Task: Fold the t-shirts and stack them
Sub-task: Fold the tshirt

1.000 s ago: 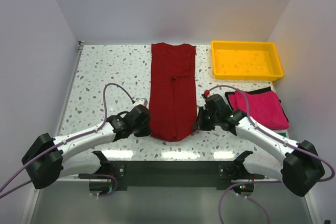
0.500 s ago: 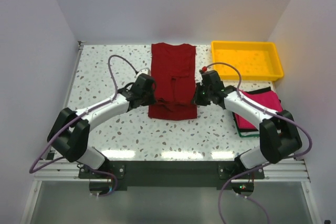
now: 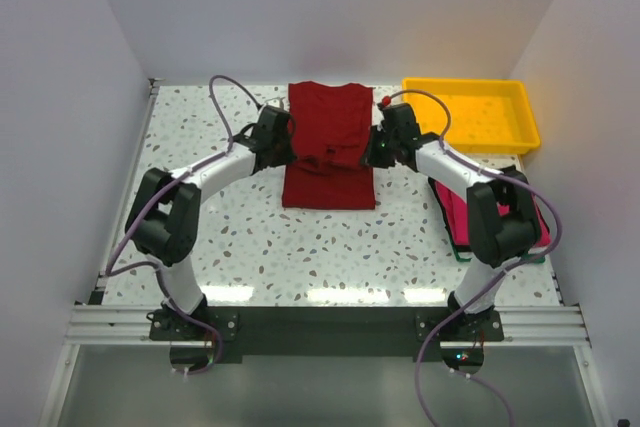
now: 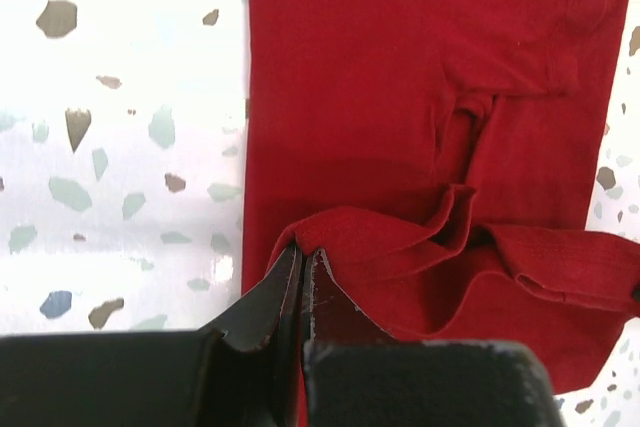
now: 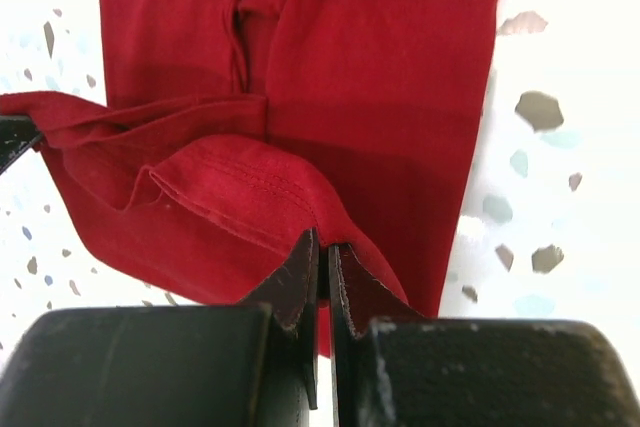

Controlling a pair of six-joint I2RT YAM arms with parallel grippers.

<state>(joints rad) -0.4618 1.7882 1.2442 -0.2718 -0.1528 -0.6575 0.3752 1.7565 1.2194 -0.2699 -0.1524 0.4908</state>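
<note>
Hem corners of the maroon t-shirt [image 3: 330,142] are held one in each pincer. The left pincer [image 4: 302,265] is clamped on the near-left corner and the right pincer [image 5: 322,252] on the near-right one, each with its jaws pressed together on a thin pleat of cloth. Gripping both corners level with each other looks meant to keep the hem straight, so the fold lands square and not skewed. The shirt lies at the far middle of the tabletop [image 3: 220,227], narrowed to a long strip. Its lower part is doubled over the upper part, and the raised hem sags a little between the two pincers. The step in hand appears to be the bottom-to-collar fold, and the hem is not yet laid flat. At the right a magenta-pink t-shirt [image 3: 453,215], mostly hidden by the right arm, seems to rest on darker cloth, probably the stack this shirt will join. The yellow tray [image 3: 470,117] sits at the far right, apart from all of it.
</note>
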